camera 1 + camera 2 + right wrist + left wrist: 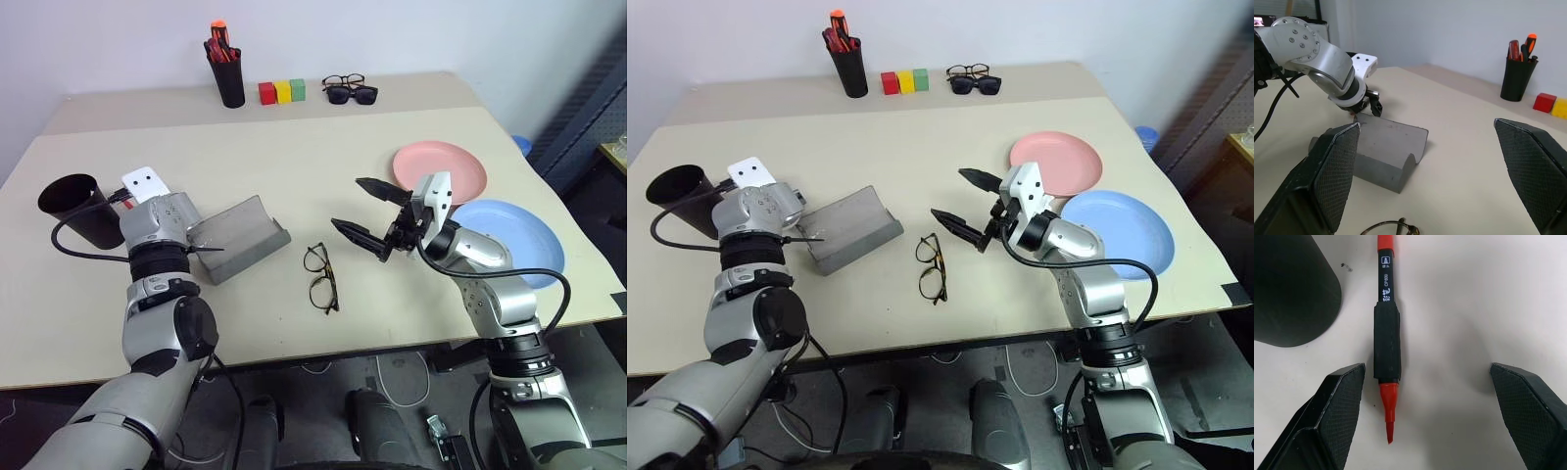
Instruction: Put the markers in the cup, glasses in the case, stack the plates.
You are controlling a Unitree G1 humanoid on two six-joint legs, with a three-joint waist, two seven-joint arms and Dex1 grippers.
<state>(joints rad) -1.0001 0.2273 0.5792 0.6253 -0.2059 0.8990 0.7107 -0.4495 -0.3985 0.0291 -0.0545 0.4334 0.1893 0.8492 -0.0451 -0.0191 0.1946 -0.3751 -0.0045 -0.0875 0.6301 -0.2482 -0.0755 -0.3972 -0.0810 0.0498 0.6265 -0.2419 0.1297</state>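
The cup (76, 209) stands at the far left, partly hidden by the left arm. The left gripper (1425, 421) hangs over the black marker (1386, 340), fingers wide apart, touching nothing. The white marker is hidden. Next comes the open case (238, 238), then the glasses (321, 278) lying flat. The right gripper (367, 211) floats above the table, spread wide and empty. The pink plate (441, 168) and blue plate (519, 235) sit apart, the blue one partly behind the right arm.

I see a black marker (1387, 340) with red tip, beside a black cup (78, 210). I see a salmon-pink plate (460, 168), a light blue plate (524, 235), a grey case (238, 238).
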